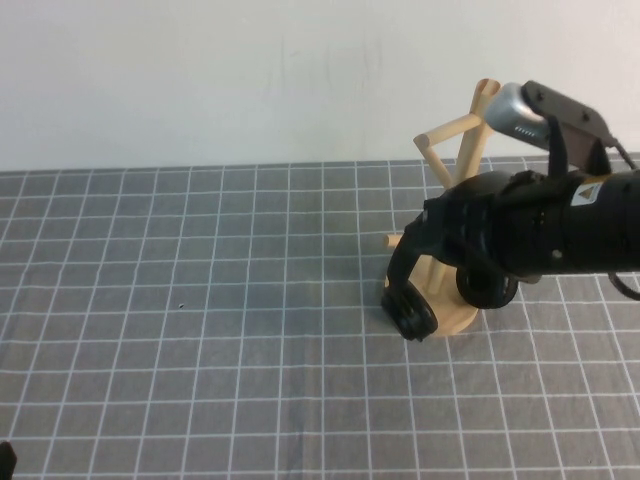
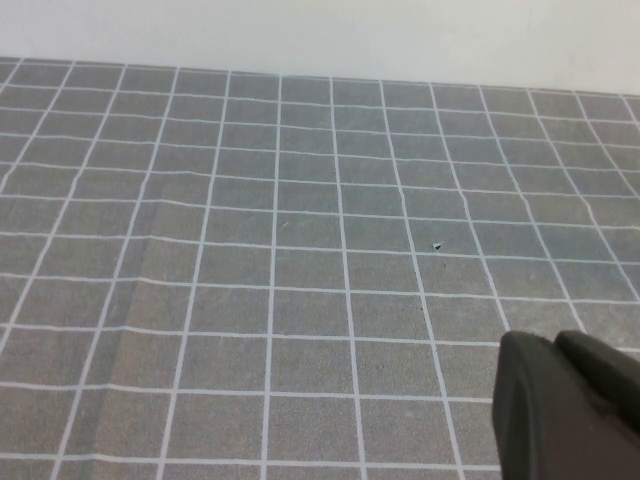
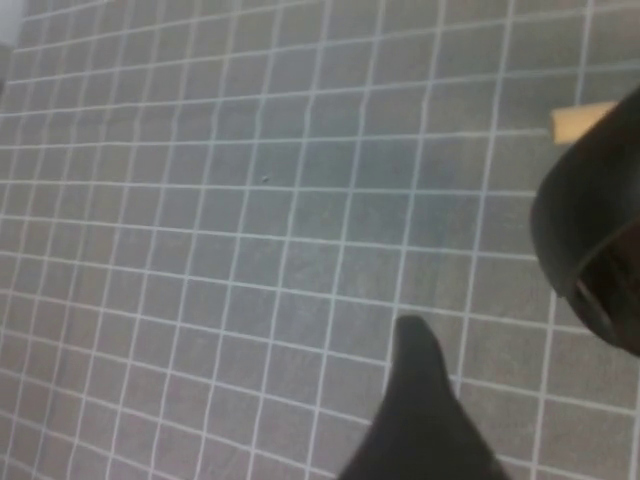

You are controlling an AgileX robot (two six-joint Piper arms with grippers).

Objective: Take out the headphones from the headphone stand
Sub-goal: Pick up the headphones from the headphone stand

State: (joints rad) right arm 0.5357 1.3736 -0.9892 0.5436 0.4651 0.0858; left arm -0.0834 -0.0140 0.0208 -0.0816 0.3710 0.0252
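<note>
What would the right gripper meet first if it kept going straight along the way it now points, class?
Probably the headphones. In the right wrist view the right gripper stands open, aimed at the headphones right in front of it. Depth is unclear. The left gripper is parked apart.

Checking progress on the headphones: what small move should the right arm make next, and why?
Probably draw the right gripper, low beside the headphone stand, toward the robot's left. The headphones hang in front of the stand's base, one earcup at its edge, so they are not clear yet. The left gripper hangs over bare mat, far off.
</note>
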